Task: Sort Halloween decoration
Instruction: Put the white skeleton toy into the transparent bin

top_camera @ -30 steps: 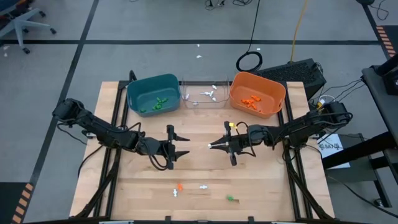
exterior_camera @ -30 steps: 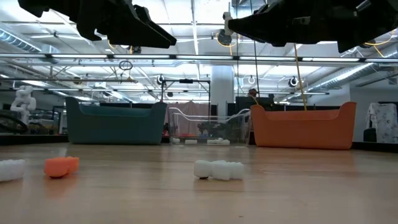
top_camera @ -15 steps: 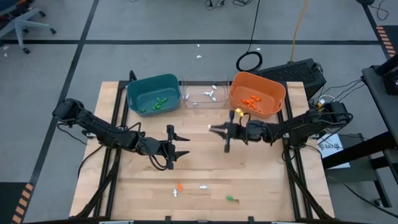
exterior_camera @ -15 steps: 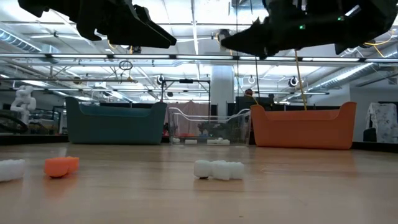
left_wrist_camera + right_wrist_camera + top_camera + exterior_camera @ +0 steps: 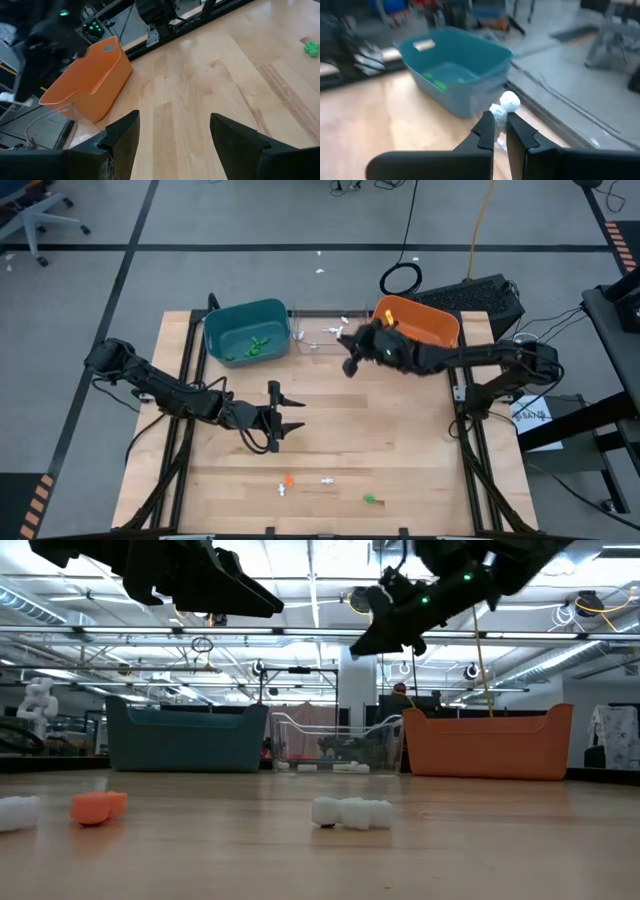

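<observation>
**White trinket held over the bins**

A small white trinket point(image 5: 506, 104) sits pinched between the fingertips of the right gripper point(image 5: 345, 340); its rounded head pokes out just past the 2 dark fingers point(image 5: 485, 131). In the high view that gripper hangs in the upper middle of the frame, over the clear bin point(image 5: 312, 345) and just beside the orange bin point(image 5: 448, 332). The right wrist view shows the teal bin point(image 5: 485, 62) ahead of it, with green pieces point(image 5: 440, 86) lying inside.

More decorations lie loose on the wooden table point(image 5: 420, 470) in the lower middle of the high view: an orange piece point(image 5: 289, 479), 2 white pieces point(image 5: 327, 480) and point(image 5: 282, 491), and a green one point(image 5: 371, 500). In the high view, orange trinkets point(image 5: 405, 345) lie in the orange bin, green ones point(image 5: 258, 347) in the teal bin point(image 5: 245, 330), and white ones point(image 5: 333, 333) in the clear bin.

The left gripper point(image 5: 292, 412) hovers left of centre above bare table, well apart from the loose pieces, its jaws spread wide and holding nothing. In the low view, the orange piece point(image 5: 98, 807) and a white cluster point(image 5: 352, 812) rest on the table in front of the 3 bins.
</observation>
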Controlling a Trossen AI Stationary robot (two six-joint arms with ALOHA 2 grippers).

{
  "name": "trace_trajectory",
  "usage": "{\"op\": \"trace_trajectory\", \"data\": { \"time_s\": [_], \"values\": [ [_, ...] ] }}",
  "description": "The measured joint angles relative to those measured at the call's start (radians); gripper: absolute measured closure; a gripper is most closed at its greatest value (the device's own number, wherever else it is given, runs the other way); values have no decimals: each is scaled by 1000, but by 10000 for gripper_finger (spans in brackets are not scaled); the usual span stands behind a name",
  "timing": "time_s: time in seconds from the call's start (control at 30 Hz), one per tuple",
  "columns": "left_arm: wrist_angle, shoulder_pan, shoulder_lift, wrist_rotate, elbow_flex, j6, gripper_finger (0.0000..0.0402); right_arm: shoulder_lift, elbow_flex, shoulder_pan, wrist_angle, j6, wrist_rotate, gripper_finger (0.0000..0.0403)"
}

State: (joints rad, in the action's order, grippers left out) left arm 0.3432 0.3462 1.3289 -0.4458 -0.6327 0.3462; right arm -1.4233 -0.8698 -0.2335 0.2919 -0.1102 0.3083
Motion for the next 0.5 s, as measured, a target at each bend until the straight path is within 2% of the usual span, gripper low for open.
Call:
{"op": "trace_trajectory", "data": {
  "time_s": [0.1, 0.33, 0.5],
  "values": [
    [0, 0, 0, 0, 0, 0, 162, -6, -88, -62, -151, 0, -49, 398],
    [9, 0, 0, 2, 1, 0, 162, -55, -265, -187, -377, 17, -204, 398],
    [24, -4, 0, 29, 1, 0, 162, -160, -403, -246, -583, 26, -236, 398]
  ]
}}
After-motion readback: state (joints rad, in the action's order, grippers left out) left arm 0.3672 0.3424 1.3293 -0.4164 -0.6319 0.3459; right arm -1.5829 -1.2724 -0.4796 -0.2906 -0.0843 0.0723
